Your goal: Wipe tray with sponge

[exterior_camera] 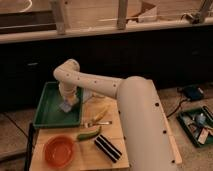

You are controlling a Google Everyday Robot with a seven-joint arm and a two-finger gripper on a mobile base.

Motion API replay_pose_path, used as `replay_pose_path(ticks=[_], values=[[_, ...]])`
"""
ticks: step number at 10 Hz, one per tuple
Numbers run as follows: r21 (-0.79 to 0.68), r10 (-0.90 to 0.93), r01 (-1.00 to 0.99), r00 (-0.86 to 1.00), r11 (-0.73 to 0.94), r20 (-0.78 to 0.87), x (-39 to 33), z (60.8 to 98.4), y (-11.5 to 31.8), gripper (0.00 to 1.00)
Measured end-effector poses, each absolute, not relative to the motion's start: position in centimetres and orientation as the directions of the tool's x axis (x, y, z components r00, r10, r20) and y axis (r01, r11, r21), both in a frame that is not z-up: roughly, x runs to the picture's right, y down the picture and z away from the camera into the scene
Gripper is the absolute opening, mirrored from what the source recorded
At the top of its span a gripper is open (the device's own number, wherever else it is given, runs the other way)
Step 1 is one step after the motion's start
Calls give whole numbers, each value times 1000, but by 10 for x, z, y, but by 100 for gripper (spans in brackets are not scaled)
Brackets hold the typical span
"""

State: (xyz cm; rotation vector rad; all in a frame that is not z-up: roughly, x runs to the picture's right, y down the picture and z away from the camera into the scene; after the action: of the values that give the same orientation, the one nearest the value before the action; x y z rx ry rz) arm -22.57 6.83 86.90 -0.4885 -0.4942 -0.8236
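A large green tray lies on the left of the wooden table. My white arm reaches across from the right and bends down over the tray's right side. The gripper points down into the tray and is shut on the blue-grey sponge, which is held above the tray floor near its right rim. The wrist hides the fingers themselves.
An orange bowl sits at the table's front left. A green pepper, a fork, a yellow banana and a black-and-white striped block lie mid-table. A bin of items stands on the floor right.
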Motion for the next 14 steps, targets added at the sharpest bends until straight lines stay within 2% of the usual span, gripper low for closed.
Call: replay_pose_path(ticks=[14], values=[[-193, -574, 799, 555, 569, 602, -231, 866, 84, 0]])
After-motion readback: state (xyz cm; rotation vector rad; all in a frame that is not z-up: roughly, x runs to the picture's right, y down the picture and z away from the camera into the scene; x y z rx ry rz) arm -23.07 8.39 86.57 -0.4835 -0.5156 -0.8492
